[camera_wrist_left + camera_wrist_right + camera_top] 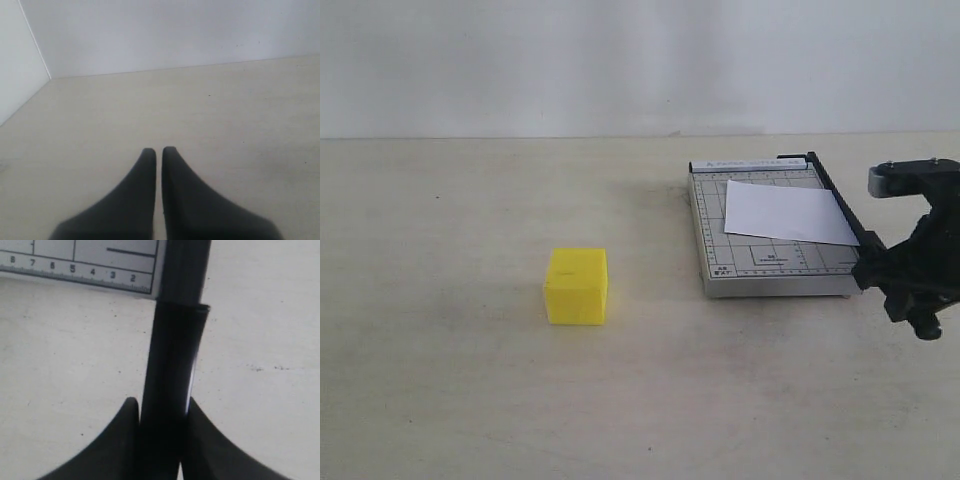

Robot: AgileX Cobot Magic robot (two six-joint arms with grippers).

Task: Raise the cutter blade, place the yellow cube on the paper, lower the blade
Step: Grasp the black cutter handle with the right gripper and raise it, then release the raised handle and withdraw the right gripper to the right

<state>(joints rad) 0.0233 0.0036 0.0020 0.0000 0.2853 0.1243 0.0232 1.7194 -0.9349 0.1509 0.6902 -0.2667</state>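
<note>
The yellow cube (577, 285) rests on the table left of centre. At the right lies the grey gridded cutter base (770, 230), with the white paper (788, 212) on it. The cutter blade (838, 200) lies low along the base's right edge. My right gripper (880, 268) is shut on the blade's thick black handle (172, 365), which fills the gap between its fingers (124, 440). The base's ruler corner (85, 262) shows beyond. My left gripper (159, 152) is shut and holds nothing, over bare table; it is out of the exterior view.
A pale wall (640, 60) runs along the back of the table. In the left wrist view a second wall (15, 60) meets it at a corner. Bare tabletop (650, 400) lies around the cube and in front of the cutter.
</note>
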